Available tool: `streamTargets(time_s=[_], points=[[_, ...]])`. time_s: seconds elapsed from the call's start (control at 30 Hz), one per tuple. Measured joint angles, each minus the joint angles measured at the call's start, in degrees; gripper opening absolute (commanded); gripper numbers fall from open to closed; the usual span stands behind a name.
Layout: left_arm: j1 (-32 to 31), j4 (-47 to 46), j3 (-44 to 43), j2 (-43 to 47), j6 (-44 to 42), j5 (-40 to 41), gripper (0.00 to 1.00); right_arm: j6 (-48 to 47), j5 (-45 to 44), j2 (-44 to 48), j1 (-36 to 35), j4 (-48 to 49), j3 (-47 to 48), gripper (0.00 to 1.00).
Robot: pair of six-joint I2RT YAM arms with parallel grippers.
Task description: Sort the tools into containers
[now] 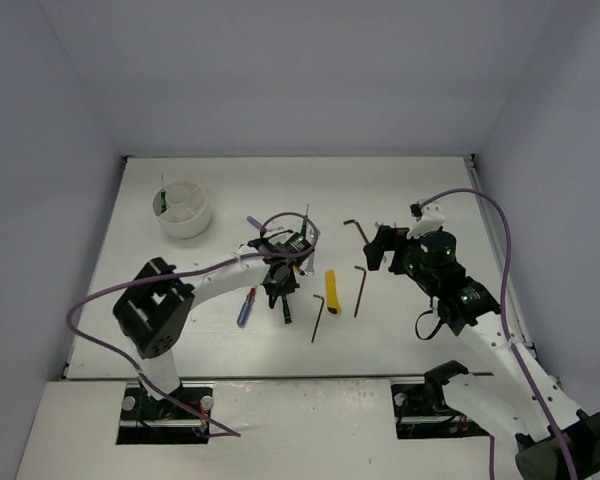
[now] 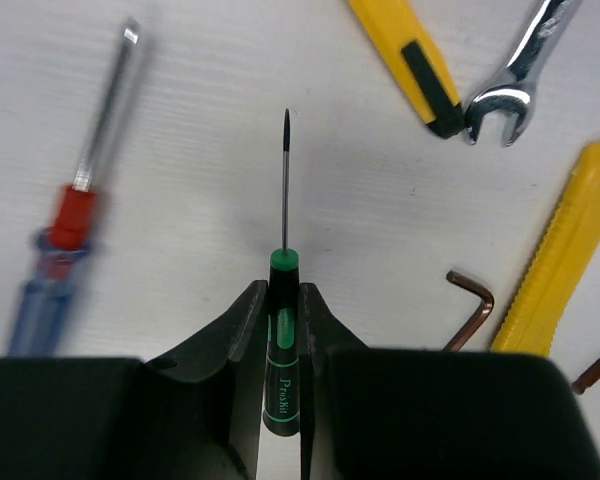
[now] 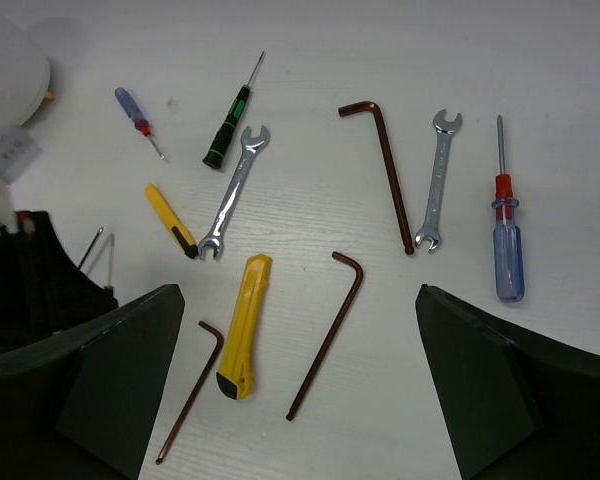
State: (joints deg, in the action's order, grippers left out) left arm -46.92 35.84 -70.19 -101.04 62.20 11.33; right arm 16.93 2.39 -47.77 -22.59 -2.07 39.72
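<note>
My left gripper (image 1: 280, 288) (image 2: 283, 292) is low over the table, shut on the handle of a green-black screwdriver (image 2: 281, 345) whose thin shaft points away from it. A blue screwdriver (image 2: 58, 255) lies to its left. A small yellow tool (image 2: 408, 62), a silver wrench (image 2: 518, 70), a yellow knife (image 2: 560, 255) and a hex key (image 2: 469, 303) lie to its right. My right gripper (image 1: 382, 250) (image 3: 320, 400) is wide open and empty above a hex key (image 3: 326, 335) and the yellow knife (image 3: 242, 325). The white cup (image 1: 185, 208) stands at the far left with one green-black tool (image 1: 164, 203) in it.
In the right wrist view more tools lie spread out: another green-black screwdriver (image 3: 227, 125), two wrenches (image 3: 235, 190) (image 3: 435, 180), a long hex key (image 3: 388, 170), a big blue screwdriver (image 3: 508, 250) and a small one (image 3: 135, 108). White walls close in the table.
</note>
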Motion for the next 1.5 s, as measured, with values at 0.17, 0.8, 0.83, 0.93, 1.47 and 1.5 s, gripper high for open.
streamTargets(time_s=[0.17,0.8,0.83,0.93,1.47,1.5], points=[[0.9,1.3,-3.1,13.0,-10.7,10.9,0.00,0.0,0.0,-0.1,0.0,0.0,0.0,1.00],[47.7,-37.7,-2.3,16.0,-57.7,-2.6,0.00,0.0,2.1,-1.2,0.0,0.0,0.0,1.00],[48.6,-38.8,-3.0,13.9,-58.5,-4.2,0.00,0.0,2.3,-1.3,0.0,0.0,0.0,1.00],[51.3,-41.7,-4.5,7.8,-59.8,-8.9,0.00,0.0,2.7,-1.7,0.0,0.0,0.0,1.00],[55.9,-47.2,-9.4,-6.7,-60.3,-21.4,0.00,0.0,2.8,-4.4,0.0,0.0,0.0,1.00],[55.9,-47.7,-9.2,-6.5,-60.2,-21.7,0.00,0.0,2.8,-4.6,0.0,0.0,0.0,1.00]])
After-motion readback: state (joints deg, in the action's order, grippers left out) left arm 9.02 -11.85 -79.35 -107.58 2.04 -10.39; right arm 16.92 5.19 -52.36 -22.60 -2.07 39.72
